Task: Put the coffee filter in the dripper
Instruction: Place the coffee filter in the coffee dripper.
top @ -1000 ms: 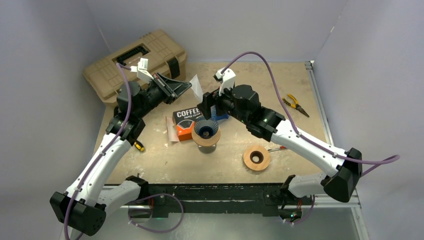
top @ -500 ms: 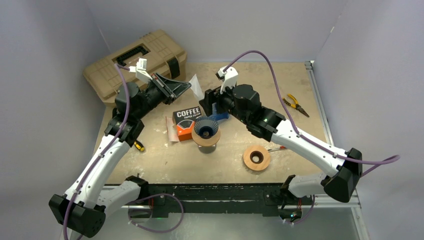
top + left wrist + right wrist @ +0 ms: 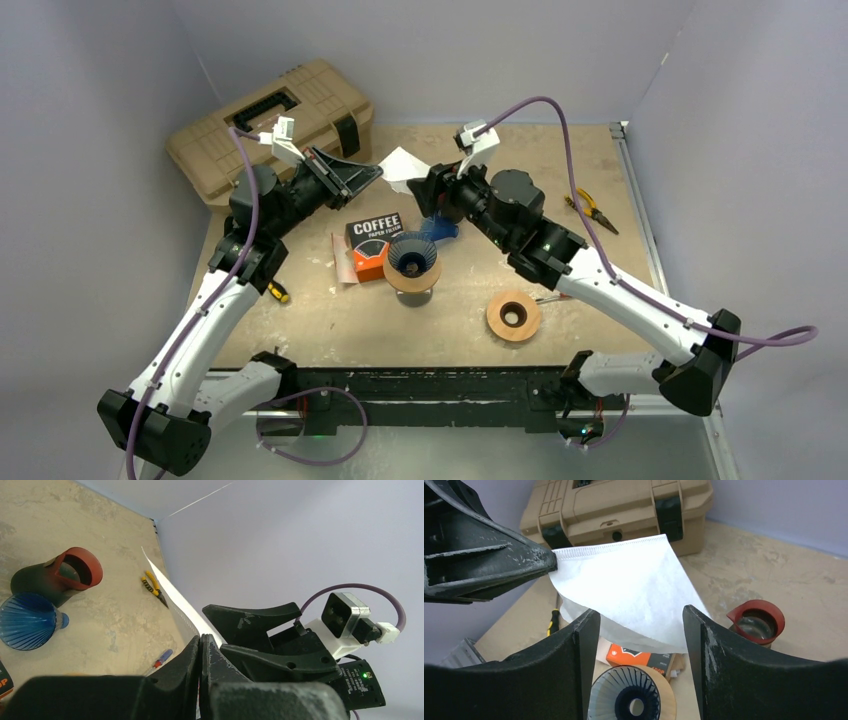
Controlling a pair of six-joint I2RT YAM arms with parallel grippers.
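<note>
Fingers (image 3: 574, 665) of the right gripper (image 3: 641, 612) are spread apart, and the white coffee filter (image 3: 629, 585) hangs in the gap between them. I cannot tell if either finger is touching the paper. The left gripper (image 3: 549, 562) is pressed tight on one corner of the filter — it is the only one that clearly holds it.

The filter is up in the air, flat like a folded fan. Its long stitched edge runs from the left gripper's pinch out to the right. Its round edge droops down toward the right gripper.

The dripper (image 3: 631, 702) stands on the table (image 3: 744, 575) right below that gap, on the near side of the filter. So the paper must go down and nearer to get in. The right gripper is the closer one to the dripper.

Some things are hard to see. The lowest bit of the round edge is behind the right fingers. The dripper's near half is cut off in the right wrist view. The left wrist view shows the paper only edge-on — a thin white strip. I cannot tell if the filter has been opened into a cone.
</note>
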